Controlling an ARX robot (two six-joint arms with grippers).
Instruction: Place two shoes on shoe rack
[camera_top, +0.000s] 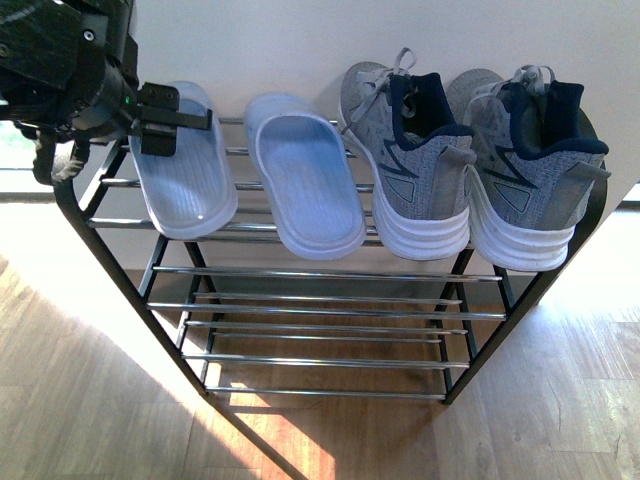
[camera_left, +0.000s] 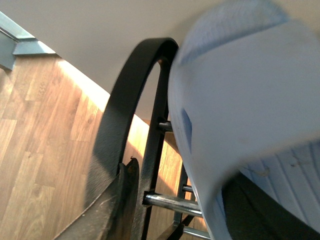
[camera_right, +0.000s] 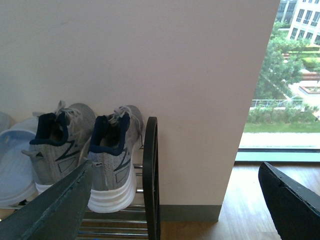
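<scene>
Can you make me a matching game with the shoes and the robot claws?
Column one:
1. left slide
2. right slide
3. grey sneakers
4. right gripper

Column two:
A. jaws wide apart, holding nothing, off past the rack's end
B. on the shoe rack's top tier, nothing touching it, between a slide and a sneaker
C. let go by the left gripper, its open fingers still around the edge
D. side by side at the rack's right end, heels towards the camera

Pairs: 1-C, 2-B, 3-D, 4-A
</scene>
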